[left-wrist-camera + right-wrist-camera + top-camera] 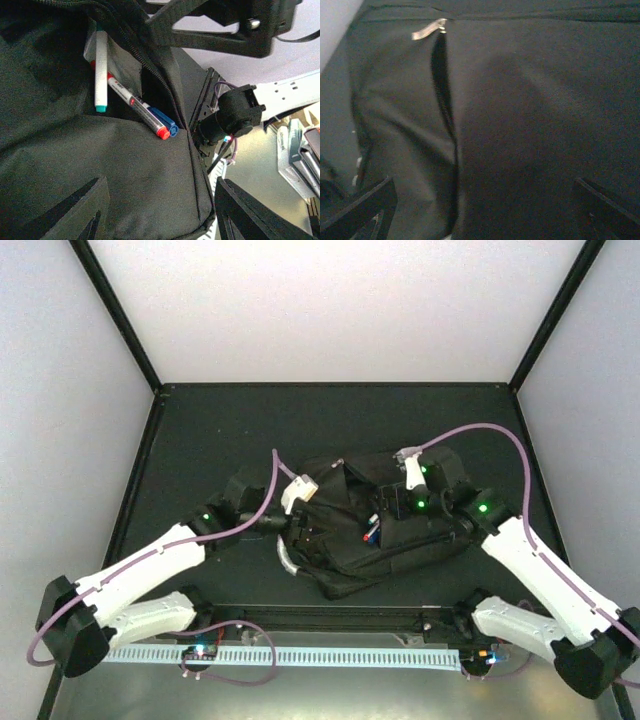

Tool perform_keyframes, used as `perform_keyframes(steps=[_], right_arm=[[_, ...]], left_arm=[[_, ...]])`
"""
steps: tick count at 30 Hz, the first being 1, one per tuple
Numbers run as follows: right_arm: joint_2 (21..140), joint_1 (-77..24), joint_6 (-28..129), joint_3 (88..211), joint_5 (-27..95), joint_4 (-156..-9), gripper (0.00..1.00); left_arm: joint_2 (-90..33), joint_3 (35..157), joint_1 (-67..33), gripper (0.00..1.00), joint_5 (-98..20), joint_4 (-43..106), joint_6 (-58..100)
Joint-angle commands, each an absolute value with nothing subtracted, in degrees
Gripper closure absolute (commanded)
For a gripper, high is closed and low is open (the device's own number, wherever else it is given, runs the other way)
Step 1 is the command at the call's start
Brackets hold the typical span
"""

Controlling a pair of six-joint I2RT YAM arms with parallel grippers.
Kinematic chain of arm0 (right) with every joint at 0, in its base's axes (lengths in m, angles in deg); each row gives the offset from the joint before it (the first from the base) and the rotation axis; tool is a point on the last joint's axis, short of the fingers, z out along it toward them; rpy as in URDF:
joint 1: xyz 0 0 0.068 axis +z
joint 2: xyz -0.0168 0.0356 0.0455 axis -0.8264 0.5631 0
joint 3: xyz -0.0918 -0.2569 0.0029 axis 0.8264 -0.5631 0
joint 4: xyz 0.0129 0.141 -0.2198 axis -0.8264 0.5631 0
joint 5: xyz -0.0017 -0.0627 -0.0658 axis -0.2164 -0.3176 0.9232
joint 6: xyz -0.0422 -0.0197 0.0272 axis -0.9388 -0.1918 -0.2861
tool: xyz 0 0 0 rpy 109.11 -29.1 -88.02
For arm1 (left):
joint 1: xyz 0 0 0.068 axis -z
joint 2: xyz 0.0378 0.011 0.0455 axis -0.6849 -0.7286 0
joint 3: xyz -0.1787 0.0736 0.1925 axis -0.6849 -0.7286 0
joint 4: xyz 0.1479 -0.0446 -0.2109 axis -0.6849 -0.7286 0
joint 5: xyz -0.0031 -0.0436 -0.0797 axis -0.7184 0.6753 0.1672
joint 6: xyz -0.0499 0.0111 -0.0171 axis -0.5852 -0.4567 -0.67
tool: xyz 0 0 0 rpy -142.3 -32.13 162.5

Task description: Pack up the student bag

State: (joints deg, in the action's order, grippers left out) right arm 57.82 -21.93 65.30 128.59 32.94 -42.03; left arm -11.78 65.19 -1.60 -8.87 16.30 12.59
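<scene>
The student bag [400, 540] lies flat in the middle of the dark table, its grey handle [288, 558] towards the left. In the left wrist view a zipped pocket gapes, and a white marker with a teal cap [101, 70], a red-capped marker [137, 107] and a blue cap [169, 125] lie in it. My left gripper [160, 215] hovers open over the bag's fabric [125, 170], holding nothing. My right gripper [485, 210] is open wide just above the bag [535, 125], beside a part-open zip [445, 105] with a metal pull [427, 30].
A white perforated strip [300, 655] runs along the near edge between the arm bases. Black frame posts [115, 310] and pale walls enclose the table [200, 440]. The right arm's black links [235, 30] cross above the bag in the left wrist view.
</scene>
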Motion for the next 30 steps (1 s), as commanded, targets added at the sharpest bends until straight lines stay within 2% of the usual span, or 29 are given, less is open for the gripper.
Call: perform_keyframes(steps=[1, 4, 11, 16, 30], right_arm=[[54.56, -20.74, 64.06, 131.74, 29.95, -39.16, 0.0], [54.97, -17.93, 63.38, 134.82, 31.79, -36.1, 0.0], [58.36, -9.07, 68.57, 138.58, 50.95, -26.27, 0.31], [61.79, -6.11, 71.55, 138.77, 58.65, -23.54, 0.38], [60.35, -5.9, 69.8, 139.07, 57.57, -29.67, 0.37]], left_arm=[[-12.85, 65.93, -0.04, 0.4, -10.7, 19.76, 14.11], [-14.07, 66.29, 0.89, 0.41, -10.55, 20.22, 14.22], [-17.31, 66.68, 4.15, 0.54, -10.86, 23.86, 10.98], [-18.88, 67.77, 6.38, 0.64, -12.49, 25.57, 11.11], [-17.77, 66.42, 6.88, 0.64, -13.25, 30.41, 7.38]])
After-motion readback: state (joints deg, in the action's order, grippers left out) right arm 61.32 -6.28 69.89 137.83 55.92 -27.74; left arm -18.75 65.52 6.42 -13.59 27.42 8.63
